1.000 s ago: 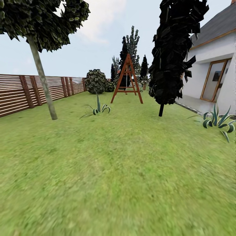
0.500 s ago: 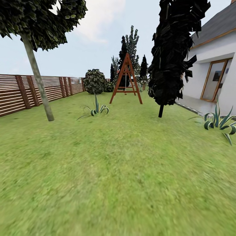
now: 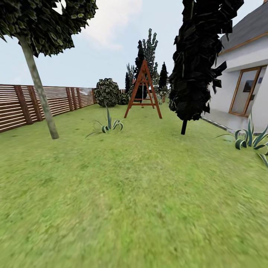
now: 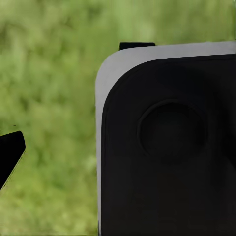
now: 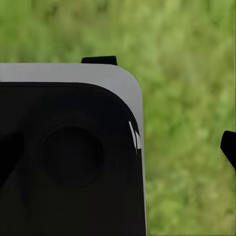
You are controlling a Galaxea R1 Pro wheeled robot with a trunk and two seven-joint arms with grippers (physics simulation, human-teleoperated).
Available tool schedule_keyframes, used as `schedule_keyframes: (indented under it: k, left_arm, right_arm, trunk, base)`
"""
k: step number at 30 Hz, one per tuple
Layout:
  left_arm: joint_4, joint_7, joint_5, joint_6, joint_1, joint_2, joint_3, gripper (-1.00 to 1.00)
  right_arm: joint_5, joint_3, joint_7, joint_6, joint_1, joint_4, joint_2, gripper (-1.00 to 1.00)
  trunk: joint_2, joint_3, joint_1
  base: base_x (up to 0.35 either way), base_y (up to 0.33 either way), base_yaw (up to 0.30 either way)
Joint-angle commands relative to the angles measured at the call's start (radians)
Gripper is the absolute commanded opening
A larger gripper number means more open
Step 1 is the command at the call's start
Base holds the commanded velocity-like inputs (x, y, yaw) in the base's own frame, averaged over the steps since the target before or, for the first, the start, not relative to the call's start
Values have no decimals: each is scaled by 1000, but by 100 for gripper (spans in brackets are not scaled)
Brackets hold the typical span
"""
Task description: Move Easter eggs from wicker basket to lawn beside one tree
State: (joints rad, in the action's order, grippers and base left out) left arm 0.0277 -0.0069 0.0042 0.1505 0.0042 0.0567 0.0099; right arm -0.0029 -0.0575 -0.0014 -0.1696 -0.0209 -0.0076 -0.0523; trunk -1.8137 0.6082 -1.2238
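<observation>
I look out over the lawn point(image 3: 134, 193) of the garden, which a dark slatted fence point(image 3: 63, 100) closes off on the left. A tree point(image 3: 37, 82) with a thin pale trunk and a mottled green crown stands at the left, near the fence. The Easter eggs and the wicker basket are out of view. In the left wrist view a dark fingertip point(image 4: 9, 153) shows over blurred grass beside a black, white-edged part of my body point(image 4: 167, 147). The right wrist view has another dark fingertip point(image 5: 228, 147) beside the same kind of body part point(image 5: 69, 157).
An all-black columnar tree point(image 3: 197, 63) stands right of centre, with a white house point(image 3: 242, 74) behind it. A brown A-frame swing point(image 3: 143, 93) and a round bush point(image 3: 108, 92) stand further back. Spiky plants grow at mid-left point(image 3: 107, 125) and at the right edge point(image 3: 251, 139).
The whole head view has shifted: the pale-trunked tree has slid left and the right-hand spiky plant toward the right edge, so the camera has moved forward over the grass.
</observation>
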Motion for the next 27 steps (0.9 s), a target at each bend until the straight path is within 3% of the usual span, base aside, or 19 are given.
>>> schedule_keyframes:
  k: [1, 27]
  left_arm:
    - [1, -1, 0, 1, 0, 0, 1, 100]
    - [1, 0, 0, 1, 0, 0, 1, 100]
  right_arm:
    - [0, -5, 0, -4, -1, 1, 0, 100]
    - [0, -5, 0, -4, -1, 0, 0, 100]
  trunk:
    - [0, 1, -1]
    - [0, 1, -1]
  base:
    - [317, 0, 0]
    - [317, 0, 0]
